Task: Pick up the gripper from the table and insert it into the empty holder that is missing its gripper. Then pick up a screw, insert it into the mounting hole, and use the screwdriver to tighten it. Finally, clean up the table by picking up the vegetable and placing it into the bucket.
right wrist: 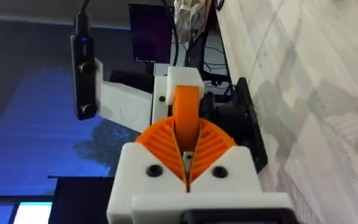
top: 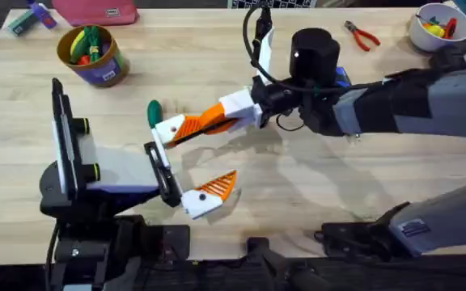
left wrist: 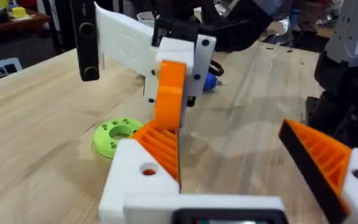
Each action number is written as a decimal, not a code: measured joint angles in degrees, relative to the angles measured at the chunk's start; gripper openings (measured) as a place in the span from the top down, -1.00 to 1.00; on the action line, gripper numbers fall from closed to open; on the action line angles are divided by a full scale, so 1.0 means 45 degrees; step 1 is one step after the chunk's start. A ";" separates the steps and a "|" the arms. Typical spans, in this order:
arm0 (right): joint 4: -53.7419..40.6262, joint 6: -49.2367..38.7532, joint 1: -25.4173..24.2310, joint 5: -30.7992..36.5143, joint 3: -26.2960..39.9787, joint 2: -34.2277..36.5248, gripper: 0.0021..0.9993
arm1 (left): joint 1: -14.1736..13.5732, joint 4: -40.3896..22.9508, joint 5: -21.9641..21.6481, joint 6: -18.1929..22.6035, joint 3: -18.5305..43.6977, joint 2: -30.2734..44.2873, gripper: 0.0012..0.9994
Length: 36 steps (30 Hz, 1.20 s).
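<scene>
My right gripper (top: 231, 113) reaches across the middle and is shut on the orange gripper (top: 201, 123), also seen as the gripper (left wrist: 169, 93) in the left wrist view. Its far end meets the white holder (top: 168, 129), the far finger block of my left gripper (top: 188, 160), which stands open. I cannot tell how deep it sits. A round hole (left wrist: 148, 169) shows in that block. The dark green vegetable (top: 153, 111) lies just beyond the holder. At the far left stands the yellow-brown bucket (top: 93, 55). The blue screwdriver (top: 342, 77) is mostly hidden behind my right arm. The screw is out of view.
A lime-green ring (left wrist: 114, 134) lies on the table beside the holder. Red-handled pliers (top: 362, 35) and a white bowl (top: 437, 26) sit at the far right. A pink item (top: 95, 10) lies at the far edge. My right arm spans the right half.
</scene>
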 joint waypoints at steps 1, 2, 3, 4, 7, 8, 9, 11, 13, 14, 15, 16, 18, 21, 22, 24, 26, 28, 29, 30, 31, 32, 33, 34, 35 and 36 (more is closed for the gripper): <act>0.0000 0.0000 0.0019 0.0020 0.0000 0.0000 0.99 | 0.0000 0.0000 0.0000 0.0000 0.0000 0.0000 -0.97; 0.0000 0.0000 0.0032 0.0036 0.0000 0.0005 0.99 | 0.0000 0.0000 0.0000 0.0000 0.0000 0.0000 -0.97; 0.0000 0.0000 0.0043 0.0056 0.0000 0.0004 0.99 | 0.0001 0.0000 0.0000 0.0000 0.0000 0.0004 -0.97; 0.0002 0.0000 0.0050 0.0061 0.0000 0.0003 0.99 | 0.0010 0.0000 0.0003 0.0000 0.0000 0.0000 -0.97; 0.0003 0.0000 0.0077 0.0076 0.0005 0.0005 0.99 | 0.0010 0.0000 0.0001 0.0000 0.0000 0.0000 -0.97; 0.0005 0.0000 0.0096 0.0092 0.0005 0.0002 0.99 | 0.0010 0.0000 0.0005 0.0000 0.0000 0.0000 -0.97; 0.0005 0.0000 0.0120 0.0110 0.0005 0.0005 0.99 | 0.0010 0.0000 0.0005 0.0000 0.0000 0.0000 -0.97; 0.0003 0.0000 0.0150 0.0166 0.0017 0.0003 0.99 | 0.0032 0.0000 -0.0005 0.0000 0.0000 0.0003 -0.97; 0.0005 0.0000 0.0155 0.0208 0.0024 0.0004 0.99 | 0.0034 0.0001 -0.0015 0.0000 0.0000 0.0001 -0.97; 0.0002 0.0000 0.0159 0.0238 0.0024 0.0005 0.99 | 0.0034 0.0005 -0.0034 -0.0002 0.0000 0.0003 -0.97; 0.0005 0.0000 0.0164 0.0267 0.0024 0.0005 0.99 | 0.0034 0.0010 -0.0049 -0.0003 0.0000 0.0000 -0.97; 0.0005 0.0000 0.0174 0.0299 0.0024 0.0000 0.99 | 0.0034 0.0010 -0.0058 -0.0005 0.0000 0.0000 -0.97; 0.0010 0.0000 0.0179 0.0319 0.0024 0.0002 0.99 | 0.0034 0.0010 -0.0085 -0.0005 0.0000 0.0000 -0.97; 0.0005 0.0000 0.0184 0.0343 0.0044 0.0005 0.99 | 0.0034 0.0015 -0.0102 -0.0005 0.0000 0.0000 -0.97; 0.0005 0.0000 0.0184 0.0343 0.0049 0.0000 0.99 | 0.0034 0.0015 -0.0107 -0.0005 0.0000 0.0001 -0.97; 0.0005 0.0000 0.0184 0.0348 0.0049 0.0002 0.99 | 0.0034 0.0015 -0.0112 -0.0005 0.0000 0.0000 -0.97; 0.0005 0.0000 0.0184 0.0348 0.0049 0.0005 0.99 | 0.0034 0.0015 -0.0112 -0.0005 0.0000 0.0000 -0.97; 0.0005 0.0000 0.0184 0.0348 0.0051 0.0002 0.99 | 0.0034 0.0015 -0.0114 -0.0005 0.0000 0.0003 -0.97; 0.0005 0.0000 0.0184 0.0348 0.0053 0.0005 0.99 | 0.0034 0.0015 -0.0117 -0.0005 0.0000 0.0000 -0.97; 0.0005 0.0000 0.0184 0.0348 0.0053 0.0005 0.99 | 0.0034 0.0015 -0.0117 -0.0005 0.0000 0.0001 -0.97; 0.0005 0.0000 0.0184 0.0348 0.0053 0.0005 0.99 | 0.0034 0.0015 -0.0117 -0.0005 0.0000 0.0002 -0.97; 0.0005 0.0000 0.0184 0.0348 0.0053 0.0004 0.99 | 0.0034 0.0015 -0.0117 -0.0005 0.0000 0.0001 -0.97; 0.0005 0.0000 0.0184 0.0348 0.0058 0.0000 0.99 | 0.0034 0.0015 -0.0121 -0.0005 0.0000 0.0000 -0.97; 0.0005 0.0000 0.0184 0.0348 0.0058 0.0000 0.99 | 0.0034 0.0015 -0.0123 -0.0005 0.0000 0.0000 -0.97; 0.0005 0.0000 0.0184 0.0351 0.0061 0.0002 0.99 | 0.0034 0.0015 -0.0126 -0.0005 0.0000 0.0005 -0.97; 0.0000 0.0005 0.0184 0.0348 0.0068 0.0000 0.98 | 0.0034 0.0015 -0.0136 -0.0005 0.0000 0.0000 -0.97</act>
